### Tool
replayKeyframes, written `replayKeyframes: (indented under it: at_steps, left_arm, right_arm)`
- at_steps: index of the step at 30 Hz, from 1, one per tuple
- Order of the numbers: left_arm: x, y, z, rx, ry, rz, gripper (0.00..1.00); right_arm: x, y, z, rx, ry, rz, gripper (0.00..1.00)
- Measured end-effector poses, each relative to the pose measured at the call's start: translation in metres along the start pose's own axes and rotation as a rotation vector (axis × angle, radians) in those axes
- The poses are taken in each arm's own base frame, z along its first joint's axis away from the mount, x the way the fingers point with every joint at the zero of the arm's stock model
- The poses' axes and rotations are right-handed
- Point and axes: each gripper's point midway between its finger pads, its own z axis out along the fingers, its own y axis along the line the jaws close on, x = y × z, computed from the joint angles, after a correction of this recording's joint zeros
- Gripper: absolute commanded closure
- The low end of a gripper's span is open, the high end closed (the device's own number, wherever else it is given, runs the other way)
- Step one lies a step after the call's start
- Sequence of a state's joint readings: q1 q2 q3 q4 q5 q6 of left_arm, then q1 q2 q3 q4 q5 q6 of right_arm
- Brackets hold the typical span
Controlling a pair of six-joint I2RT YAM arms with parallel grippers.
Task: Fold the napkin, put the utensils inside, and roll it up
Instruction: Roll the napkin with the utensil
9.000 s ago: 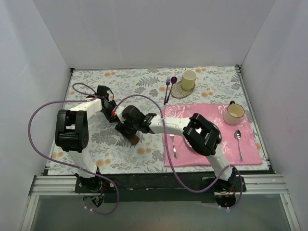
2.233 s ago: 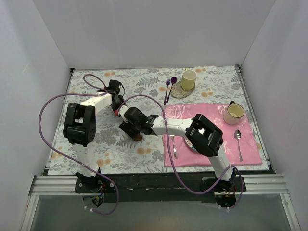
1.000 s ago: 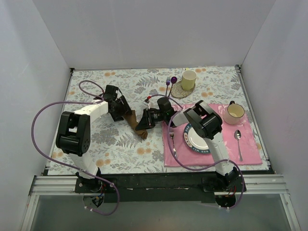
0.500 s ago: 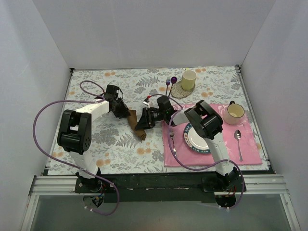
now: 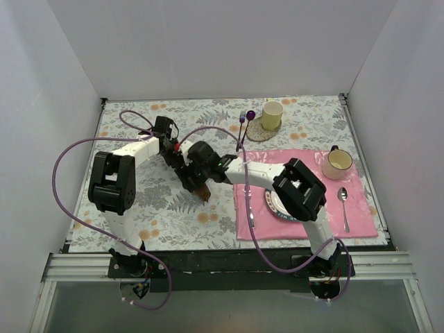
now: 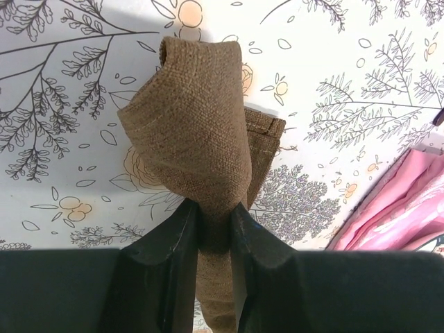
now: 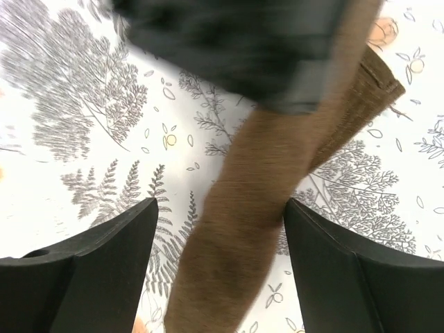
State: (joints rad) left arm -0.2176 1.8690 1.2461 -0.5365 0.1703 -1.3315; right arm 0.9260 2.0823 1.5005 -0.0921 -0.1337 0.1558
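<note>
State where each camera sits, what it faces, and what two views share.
Top external: above and behind the bases, looking down on the table, both arms, the pink placemat.
Left wrist: on the left arm, looking down past the left gripper, shut on the napkin.
Right wrist: on the right arm, looking down through the open right gripper.
Shared: both wrist views show the napkin.

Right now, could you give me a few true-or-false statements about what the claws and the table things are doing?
1. The left claw pinches the brown napkin. True.
2. The right claw is clamped shut. False: its fingers stand wide apart.
3. The napkin lies flat on the pink mat. False: it is bunched up over the floral tablecloth.
4. A silver spoon lies on the pink mat. True.
</note>
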Motion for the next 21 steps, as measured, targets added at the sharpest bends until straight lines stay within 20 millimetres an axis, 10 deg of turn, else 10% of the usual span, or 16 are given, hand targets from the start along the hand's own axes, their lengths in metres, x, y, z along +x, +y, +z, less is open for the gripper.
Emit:
replayKeyframes:
  at_steps: [13,21]
  left_arm:
    - [0.002,-0.001,0.001,0.012,0.032,0.003,0.98]
    - [0.002,0.000,0.001,0.012,0.033,0.010,0.83]
  right_arm:
    - [0.016,-0.009,0.016,0.379,0.064,-0.335,0.24]
    - [0.019,-0.016,0.017,0.396,0.072,-0.316,0.56]
